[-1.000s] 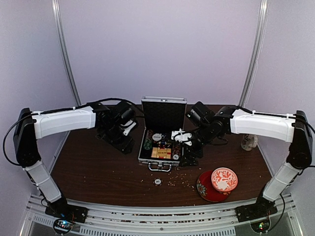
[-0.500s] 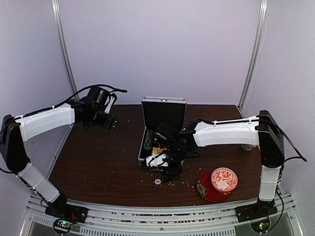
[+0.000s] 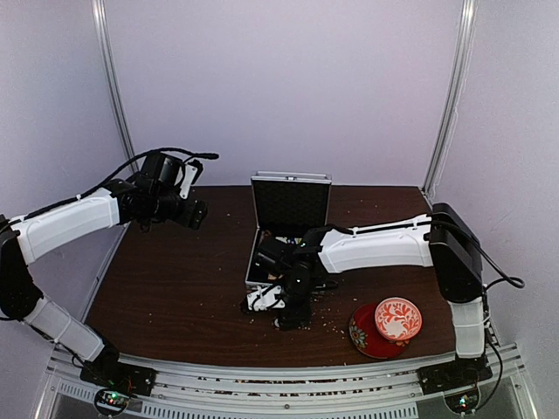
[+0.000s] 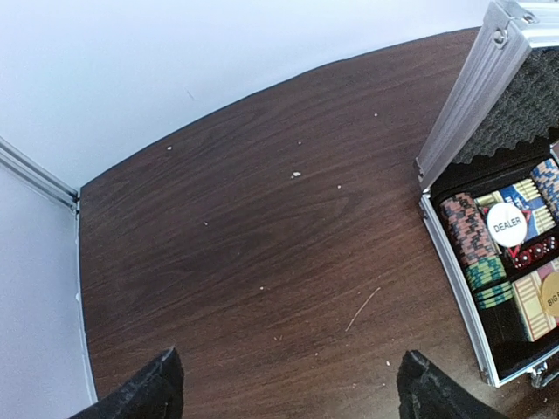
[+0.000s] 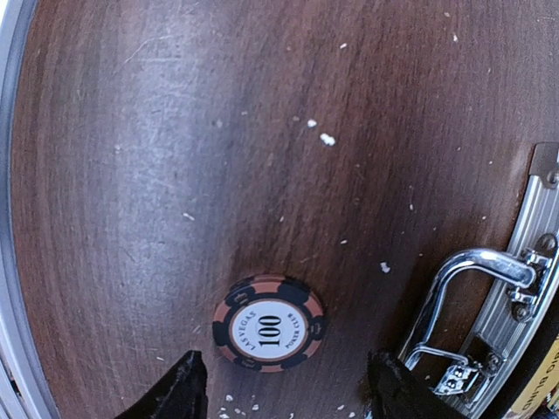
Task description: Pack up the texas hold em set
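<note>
The silver briefcase (image 3: 262, 262) stands open at the table's middle, its black-lined lid (image 3: 291, 202) upright. In the left wrist view it (image 4: 454, 288) holds stacked chips (image 4: 472, 240), a white dealer button (image 4: 507, 224), red dice (image 4: 533, 253) and tan card boxes (image 4: 531, 305). A loose black-and-orange "100" chip (image 5: 268, 324) lies flat on the table in front of the case handle (image 5: 463, 279). My right gripper (image 5: 284, 397) is open just above it, one finger on each side; in the top view the gripper (image 3: 281, 314) hides the chip. My left gripper (image 3: 175, 208) is open and empty, raised at the far left.
A red-and-white patterned bowl (image 3: 398, 319) sits on a red saucer (image 3: 362, 336) at the front right. Small crumbs (image 5: 327, 139) are scattered over the dark wooden table (image 3: 175, 288). A metal rail (image 4: 35, 179) runs along the table's left edge.
My right gripper has swung from over the case to the table in front of it, down over the loose chip. My left arm has pulled back to the far left and risen.
</note>
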Robot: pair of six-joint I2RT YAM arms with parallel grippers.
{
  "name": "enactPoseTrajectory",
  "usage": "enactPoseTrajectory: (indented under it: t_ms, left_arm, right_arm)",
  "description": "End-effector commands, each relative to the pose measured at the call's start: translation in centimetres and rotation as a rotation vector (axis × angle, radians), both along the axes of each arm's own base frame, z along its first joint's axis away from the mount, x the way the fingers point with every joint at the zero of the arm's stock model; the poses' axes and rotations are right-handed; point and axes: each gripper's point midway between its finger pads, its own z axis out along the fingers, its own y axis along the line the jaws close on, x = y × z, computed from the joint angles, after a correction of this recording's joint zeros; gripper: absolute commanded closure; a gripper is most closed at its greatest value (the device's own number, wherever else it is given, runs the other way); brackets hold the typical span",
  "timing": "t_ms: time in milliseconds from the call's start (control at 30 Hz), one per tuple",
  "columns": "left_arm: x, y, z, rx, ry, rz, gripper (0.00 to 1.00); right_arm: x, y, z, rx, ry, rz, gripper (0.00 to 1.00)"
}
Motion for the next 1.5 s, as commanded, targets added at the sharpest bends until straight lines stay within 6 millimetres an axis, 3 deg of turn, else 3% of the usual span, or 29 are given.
enactPoseTrajectory:
  t_ms: [0,667,1033,1267,1467]
  left_arm:
    - [0.0,-0.8,1.4,-0.045,-0.045,-0.041,0.15]
    - [0.0,-0.8,0.7,-0.023,-0.032,-0.046,0.17]
    - [0.2,-0.9,0.0,-0.008,-0.018,-0.053,0.17]
    - [0.2,-0.9,-0.3,-0.001,-0.012,-0.055,0.17]
    - [0.2,-0.6,-0.3,0.012,-0.014,-0.046,0.17]
  right_arm:
    - [0.1,0.6,-0.3,-0.015,0.016,-0.012,0.37]
    - [-0.7,1.1,-1.9,-0.027,0.086,-0.027,0.49]
    - [-1.4,1.2,-2.3,-0.032,0.139,-0.044,0.65]
    - [-1.1,0.7,0.3,0.007,0.132,-0.082,0.7]
    - [0.6,-2.2,3.3,0.041,0.1,-0.16,0.7]
